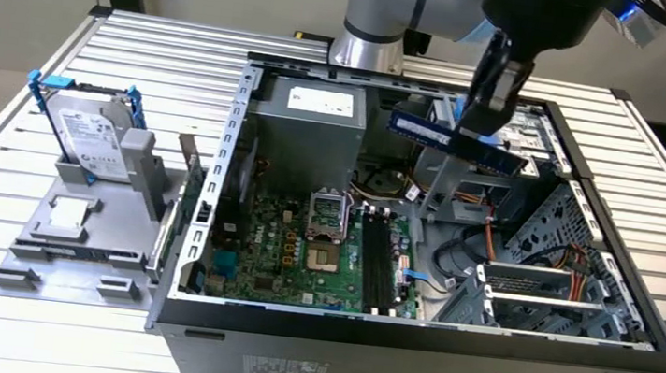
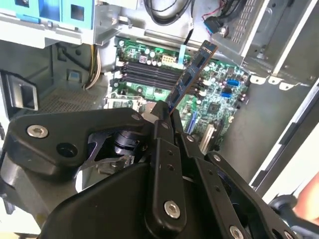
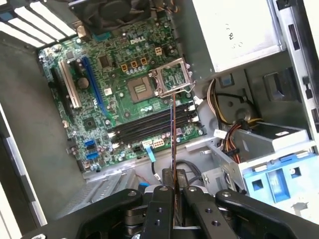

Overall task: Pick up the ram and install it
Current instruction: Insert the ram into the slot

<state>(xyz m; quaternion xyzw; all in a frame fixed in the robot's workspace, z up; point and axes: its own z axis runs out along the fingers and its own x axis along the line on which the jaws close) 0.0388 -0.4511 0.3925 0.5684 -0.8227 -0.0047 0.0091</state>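
The ram is a thin dark stick with a white label, held in the air over the open computer case. My gripper is shut on it near its middle. In the second wrist view the ram sticks out slanted from between the black fingers. In the first wrist view the ram is seen edge-on, rising from my gripper. It hangs well above the motherboard's black slots and touches nothing in the case.
A silver hard drive with blue rails stands on a grey fixture at the exterior view's left. Inside the case are the power supply, a processor socket, cables and a metal drive cage.
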